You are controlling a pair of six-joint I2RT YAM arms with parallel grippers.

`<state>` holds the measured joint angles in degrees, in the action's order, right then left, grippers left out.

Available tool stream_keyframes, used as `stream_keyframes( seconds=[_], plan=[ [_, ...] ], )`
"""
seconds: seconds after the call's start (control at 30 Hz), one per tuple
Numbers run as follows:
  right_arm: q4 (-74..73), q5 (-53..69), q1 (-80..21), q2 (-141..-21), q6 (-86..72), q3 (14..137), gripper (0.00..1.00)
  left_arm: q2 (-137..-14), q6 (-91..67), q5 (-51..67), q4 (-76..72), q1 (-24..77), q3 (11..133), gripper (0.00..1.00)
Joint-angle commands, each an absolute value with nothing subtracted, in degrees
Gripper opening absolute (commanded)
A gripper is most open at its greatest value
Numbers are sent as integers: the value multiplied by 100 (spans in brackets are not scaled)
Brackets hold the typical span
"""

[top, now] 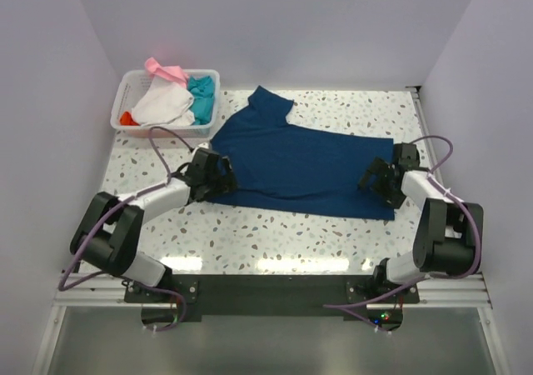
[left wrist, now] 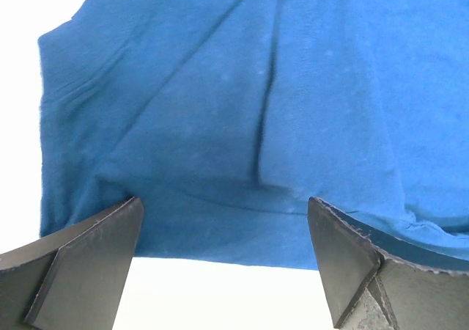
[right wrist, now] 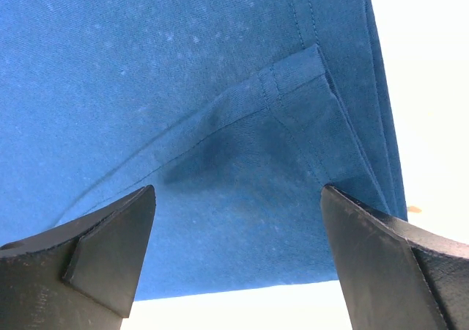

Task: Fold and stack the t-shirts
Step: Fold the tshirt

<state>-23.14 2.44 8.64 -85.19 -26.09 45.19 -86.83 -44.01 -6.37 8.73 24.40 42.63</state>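
A dark navy-blue t-shirt [top: 300, 158] lies on the speckled table with its near side folded over toward the middle, plain side up, one sleeve pointing toward the back. My left gripper [top: 223, 175] is open at the shirt's left edge; in the left wrist view [left wrist: 223, 231] its jaws straddle the cloth edge [left wrist: 220, 125]. My right gripper [top: 375, 179] is open at the shirt's right edge; in the right wrist view [right wrist: 238, 235] its jaws stand either side of a folded hem corner [right wrist: 293, 88]. White [top: 162, 104], teal [top: 201, 93], pink [top: 166, 69] and orange-red [top: 126, 118] tees lie in the basket.
The white plastic basket [top: 158, 130] stands at the back left of the table. Purple-lit walls close in the back and both sides. The table's front edge runs just ahead of the arm bases.
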Motion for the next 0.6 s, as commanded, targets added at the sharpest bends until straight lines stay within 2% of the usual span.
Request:
stream_keyframes(
  seconds=[0.0,0.3,0.43,0.57],
  plan=[
    [-2873,9,870,-7966,-2558,4140,99,-8114,-4719,-755,1388,2399,3745,100],
    [-3076,-9,861,-6391,-2514,3305,99,-5891,-5396,-686,2090,2496,2278,100],
    [-3321,325,853,-5898,-2391,3663,99,-5142,-5283,-747,2285,2496,2574,100],
    [-3612,325,853,-5538,-2294,4043,99,-5534,-5072,-660,2031,2505,3093,100]
  ],
)
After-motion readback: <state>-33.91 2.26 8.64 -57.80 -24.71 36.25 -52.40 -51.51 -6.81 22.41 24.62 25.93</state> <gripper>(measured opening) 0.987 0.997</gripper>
